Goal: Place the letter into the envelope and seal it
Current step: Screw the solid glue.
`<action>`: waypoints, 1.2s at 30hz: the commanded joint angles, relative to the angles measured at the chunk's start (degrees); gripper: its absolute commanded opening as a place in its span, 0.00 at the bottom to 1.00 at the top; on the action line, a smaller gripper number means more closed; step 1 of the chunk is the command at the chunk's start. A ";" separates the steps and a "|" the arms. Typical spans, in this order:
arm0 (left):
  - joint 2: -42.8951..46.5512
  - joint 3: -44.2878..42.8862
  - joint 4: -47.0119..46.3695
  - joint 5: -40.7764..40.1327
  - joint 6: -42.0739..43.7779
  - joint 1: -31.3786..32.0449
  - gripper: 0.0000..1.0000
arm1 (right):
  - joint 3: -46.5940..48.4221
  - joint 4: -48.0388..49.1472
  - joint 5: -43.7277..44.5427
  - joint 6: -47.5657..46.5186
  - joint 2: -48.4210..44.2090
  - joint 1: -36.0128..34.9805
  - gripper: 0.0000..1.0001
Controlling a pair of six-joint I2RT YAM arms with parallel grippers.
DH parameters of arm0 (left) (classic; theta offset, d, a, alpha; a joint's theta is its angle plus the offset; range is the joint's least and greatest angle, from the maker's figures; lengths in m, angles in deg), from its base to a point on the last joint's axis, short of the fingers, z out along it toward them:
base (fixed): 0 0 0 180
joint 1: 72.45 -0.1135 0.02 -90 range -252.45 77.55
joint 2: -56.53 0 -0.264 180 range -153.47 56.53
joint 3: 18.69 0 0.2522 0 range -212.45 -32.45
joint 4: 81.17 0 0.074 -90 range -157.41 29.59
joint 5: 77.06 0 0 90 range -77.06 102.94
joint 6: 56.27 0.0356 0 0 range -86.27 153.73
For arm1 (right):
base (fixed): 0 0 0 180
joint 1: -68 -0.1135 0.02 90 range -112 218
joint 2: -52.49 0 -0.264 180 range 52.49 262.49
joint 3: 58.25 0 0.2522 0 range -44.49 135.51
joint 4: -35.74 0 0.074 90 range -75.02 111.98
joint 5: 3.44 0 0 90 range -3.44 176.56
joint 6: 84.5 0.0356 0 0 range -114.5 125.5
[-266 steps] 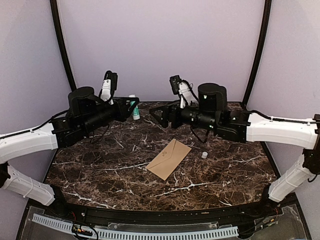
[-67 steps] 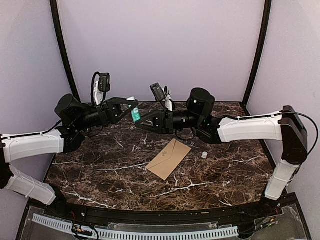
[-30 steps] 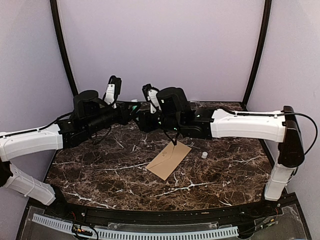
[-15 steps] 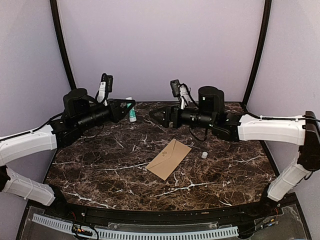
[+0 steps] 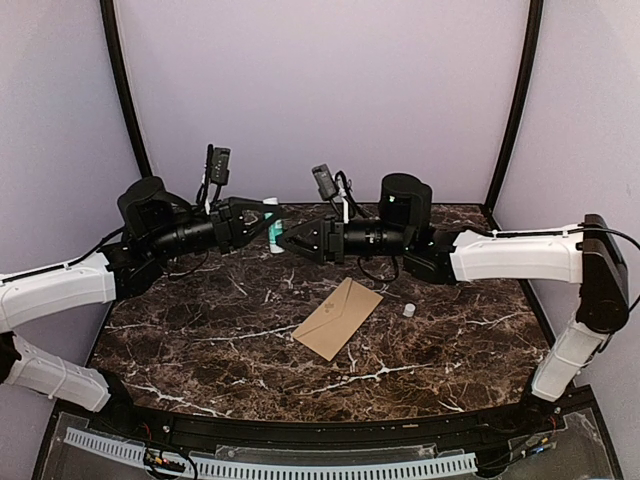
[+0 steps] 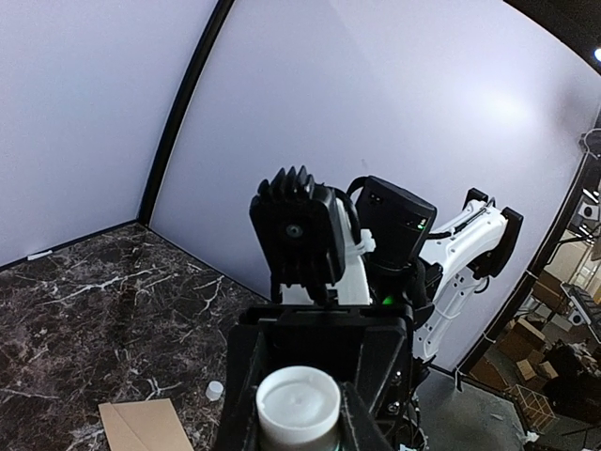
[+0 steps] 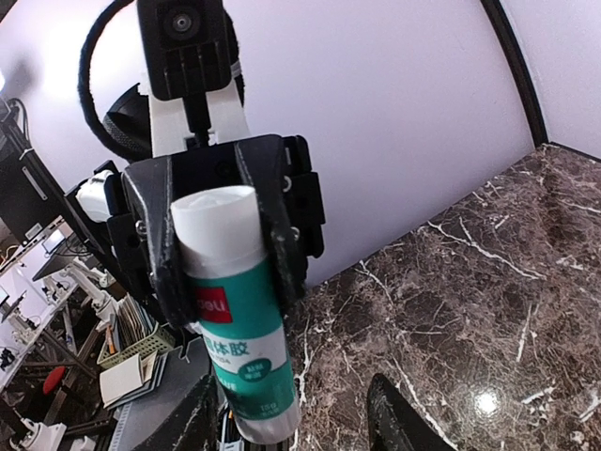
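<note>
Left pincer [image 5: 260, 221] around glue stick [image 7: 246, 348]

The glue stick [image 7: 239, 319] sits between the fingers [image 7: 155, 244] of the left gripper [image 5: 262, 222], and both its ends poke out. The right gripper [image 5: 284, 240] faces it, tip to tip, high above the far part of the table [image 5: 200, 340]. One end of the stick is in the gap between the right fingers [image 7: 394, 418], close to one finger and apart from the other. Below the fingers, and nearer the arm bases, the envelope [image 5: 338, 318] lies flat on the table. A small cap [image 5: 408, 311] stands on the table near the envelope, on the right fingers' side.
</note>
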 commanded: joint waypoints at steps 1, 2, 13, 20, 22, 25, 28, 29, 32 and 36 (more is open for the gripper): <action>-0.95 -0.65 -3.26 5.36 -1.30 -0.35 0.00 | 2.79 4.67 -3.72 0.76 1.09 -0.92 0.48; -1.18 -0.84 -3.27 5.77 -1.51 -0.33 0.00 | 3.09 4.92 -4.07 0.93 1.32 -1.09 0.46; -1.40 -0.74 -4.15 7.00 -2.17 -0.31 0.00 | 3.55 5.36 -3.82 1.08 2.14 -1.68 0.23; -0.47 -0.51 -3.62 5.65 -2.10 -0.35 0.08 | 1.49 6.19 -1.19 1.32 1.00 -1.68 0.11; -0.44 -0.47 -3.43 5.77 -2.09 -0.36 0.32 | 0.81 6.51 0.44 1.23 0.24 -1.63 0.10; -0.16 -0.15 -3.15 6.00 -2.11 -0.34 0.73 | -0.63 7.64 3.90 0.97 -1.40 -1.52 0.09; 0.81 1.18 -2.94 6.82 -2.19 -0.31 0.89 | -2.44 9.37 7.76 1.50 -3.21 -1.10 0.09; 1.02 1.54 -2.89 7.07 -2.31 -0.31 0.93 | -2.90 9.82 8.82 1.85 -3.80 -0.86 0.09; 2.06 3.48 -2.17 8.60 -2.29 -0.36 0.96 | -3.38 10.49 10.58 2.45 -4.96 -0.38 0.09; 1.82 4.63 -0.80 10.02 -2.39 -0.32 0.89 | -1.74 10.53 8.95 2.33 -4.70 -0.31 0.09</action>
